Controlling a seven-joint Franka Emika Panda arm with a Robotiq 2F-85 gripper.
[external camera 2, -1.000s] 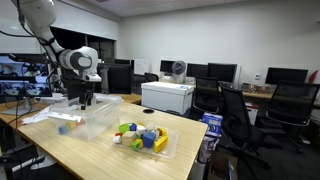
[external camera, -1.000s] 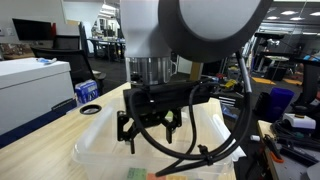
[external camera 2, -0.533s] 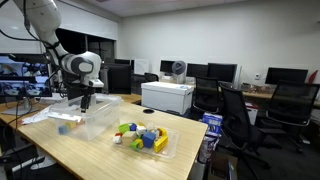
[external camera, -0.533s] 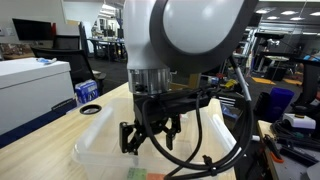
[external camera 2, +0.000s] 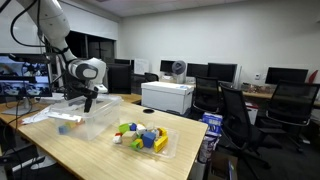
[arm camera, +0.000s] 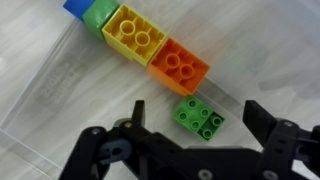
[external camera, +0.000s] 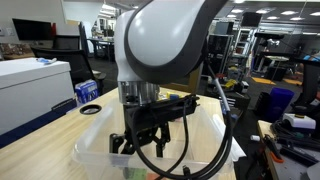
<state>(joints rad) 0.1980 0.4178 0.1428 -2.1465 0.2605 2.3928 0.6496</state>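
Wrist view looks straight down into the clear box (arm camera: 45,95). We see the pincer (arm camera: 195,108) spread wide, with nothing in it. Its two dark fingers (arm camera: 140,108) stand one on each side of the small green block (arm camera: 199,117). They hang over the block and do not touch it. We think the fingers are so wide apart that the little block fits between them with room to spare.

The small green block lies flat on the floor of the clear box, with its bumps up. It sits close to other blocks, but nothing is in the way of the fingers. Just beside it is a row of blocks (arm camera: 150,45) that runs toward a wall of the clear box. The orange block (arm camera: 180,66) is the nearest one, and next comes the yellow block (arm camera: 135,35). We cannot tell if the small green block touches the orange one.

In both exterior views the arm (external camera: 165,45) bends down over the clear box (external camera: 95,118), and the pincer (external camera: 140,142) hangs low inside it. The walls of the clear box (external camera 2: 105,120) keep the blocks from sliding off the table (external camera 2: 120,165). A tray (external camera 2: 172,145) full of bright blocks sits near the clear box, on the same table.
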